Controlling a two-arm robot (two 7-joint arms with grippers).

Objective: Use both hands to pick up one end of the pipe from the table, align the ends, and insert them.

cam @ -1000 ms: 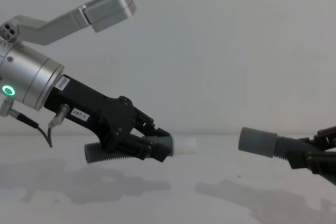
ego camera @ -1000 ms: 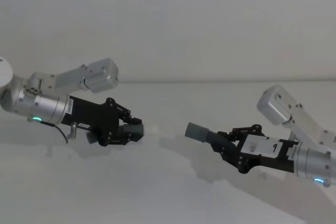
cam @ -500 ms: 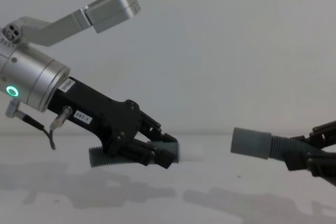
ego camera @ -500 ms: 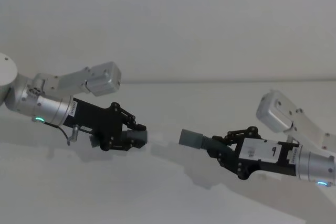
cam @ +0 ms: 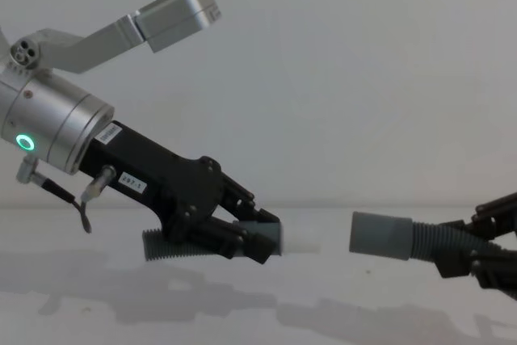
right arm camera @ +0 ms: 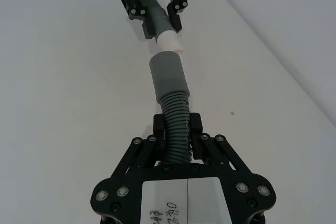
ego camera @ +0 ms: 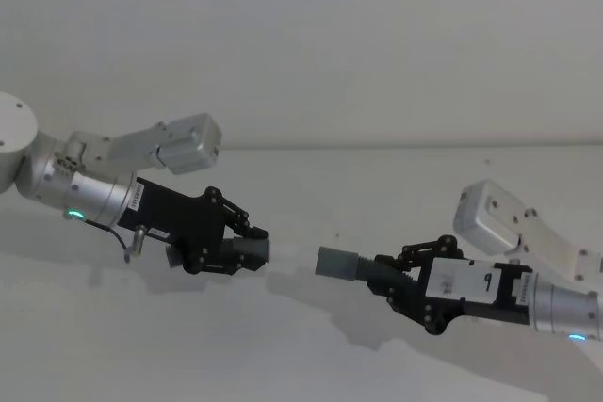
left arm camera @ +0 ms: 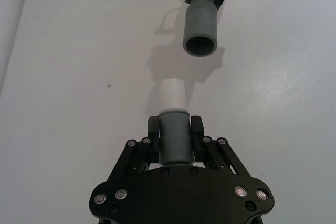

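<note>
Left pincer (ego camera: 250,248): clamped on the short hose piece (left arm camera: 175,145) just behind its pale tip (left arm camera: 172,95), held up off the desk (cam: 242,317).
Right pincer (ego camera: 386,276): clamped on the ribbed part of the longer hose piece (right arm camera: 174,111), behind its grey cuff (cam: 380,235), likewise clear of the desk.
Ends: pale tip and the cuff's open mouth face each other, roughly in line, near but apart.
Short piece's tail: ribbed, jutting out beneath the left pincer.

Head high, looking down; chest low, side-on; wrists close, facing each other; all share grey cuff (ego camera: 336,263).
</note>
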